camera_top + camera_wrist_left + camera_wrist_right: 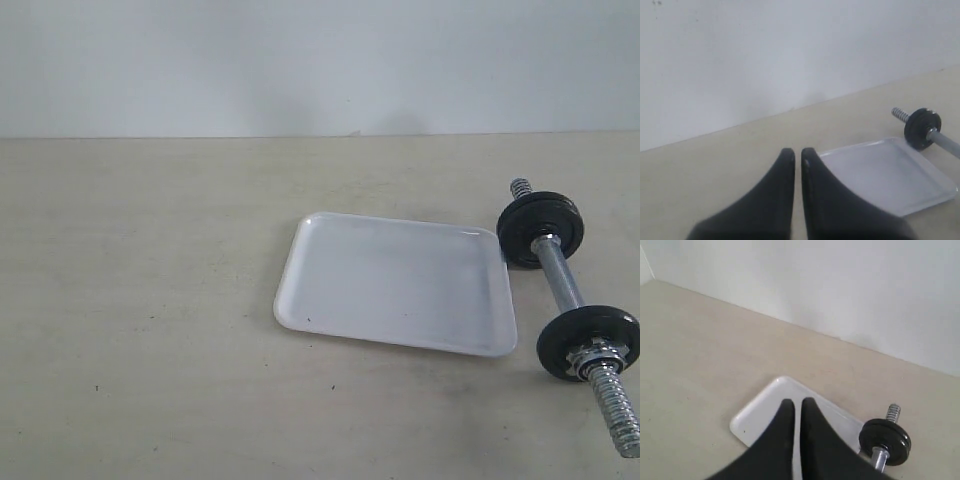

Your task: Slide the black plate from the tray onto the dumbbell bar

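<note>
The white tray (pixel 400 285) lies flat on the table with nothing on it. A black plate is in view in every frame. To the tray's right lies the dumbbell bar (pixel 562 285), a chrome rod with threaded ends. It carries one black disc at the far end (pixel 540 228) and another near the front (pixel 588 342), next to a steel nut. Neither arm shows in the exterior view. My left gripper (pixel 797 152) is shut and holds nothing, with the tray (pixel 890 172) beyond it. My right gripper (pixel 797 402) is also shut and empty, above the tray (pixel 757 415), with the bar's far disc (pixel 885 440) beside it.
A beige tabletop (pixel 150 300) spreads wide to the left of the tray. A plain white wall (pixel 300 60) stands along the table's back edge. The bar's near threaded end (pixel 618 410) reaches close to the front right corner of the exterior view.
</note>
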Robot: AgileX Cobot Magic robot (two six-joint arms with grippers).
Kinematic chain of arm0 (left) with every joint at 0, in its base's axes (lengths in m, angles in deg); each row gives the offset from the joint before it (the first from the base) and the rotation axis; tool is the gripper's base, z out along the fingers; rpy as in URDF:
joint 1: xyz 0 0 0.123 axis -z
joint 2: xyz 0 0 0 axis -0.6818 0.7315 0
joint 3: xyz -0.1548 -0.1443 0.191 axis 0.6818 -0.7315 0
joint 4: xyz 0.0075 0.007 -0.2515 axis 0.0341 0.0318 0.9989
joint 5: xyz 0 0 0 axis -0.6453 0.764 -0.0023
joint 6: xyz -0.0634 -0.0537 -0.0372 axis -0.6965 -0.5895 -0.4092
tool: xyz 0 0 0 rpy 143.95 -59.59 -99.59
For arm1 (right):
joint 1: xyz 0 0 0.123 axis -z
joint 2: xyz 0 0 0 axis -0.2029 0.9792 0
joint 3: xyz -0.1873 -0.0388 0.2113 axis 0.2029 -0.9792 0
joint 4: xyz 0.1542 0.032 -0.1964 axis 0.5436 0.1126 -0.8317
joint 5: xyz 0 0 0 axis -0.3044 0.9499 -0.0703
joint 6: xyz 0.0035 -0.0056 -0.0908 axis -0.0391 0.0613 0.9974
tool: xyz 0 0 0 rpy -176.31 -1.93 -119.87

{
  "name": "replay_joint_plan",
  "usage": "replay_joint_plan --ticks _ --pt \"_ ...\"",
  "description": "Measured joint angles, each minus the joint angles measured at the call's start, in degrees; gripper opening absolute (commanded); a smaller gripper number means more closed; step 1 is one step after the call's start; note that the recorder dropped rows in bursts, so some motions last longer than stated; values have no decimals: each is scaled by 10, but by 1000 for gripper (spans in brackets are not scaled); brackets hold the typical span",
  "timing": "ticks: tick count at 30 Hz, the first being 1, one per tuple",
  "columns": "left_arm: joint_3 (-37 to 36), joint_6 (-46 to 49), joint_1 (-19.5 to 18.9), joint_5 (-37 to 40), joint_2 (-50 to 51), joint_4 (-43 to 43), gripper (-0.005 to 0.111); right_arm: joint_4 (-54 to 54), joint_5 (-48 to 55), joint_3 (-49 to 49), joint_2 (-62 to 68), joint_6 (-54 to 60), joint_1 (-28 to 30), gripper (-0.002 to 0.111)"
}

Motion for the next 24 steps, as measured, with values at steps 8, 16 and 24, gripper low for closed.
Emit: replay_joint_plan --ticks 8,16,24 --pt "1 0 0 91 -128 0 4 1 38 -66 -167 10 0 0" --pt "1 0 0 176 -197 0 4 11 -32 -204 -324 12 0 0" --pt "-13 0 0 207 -205 0 4 15 -142 -327 -384 39 0 0"
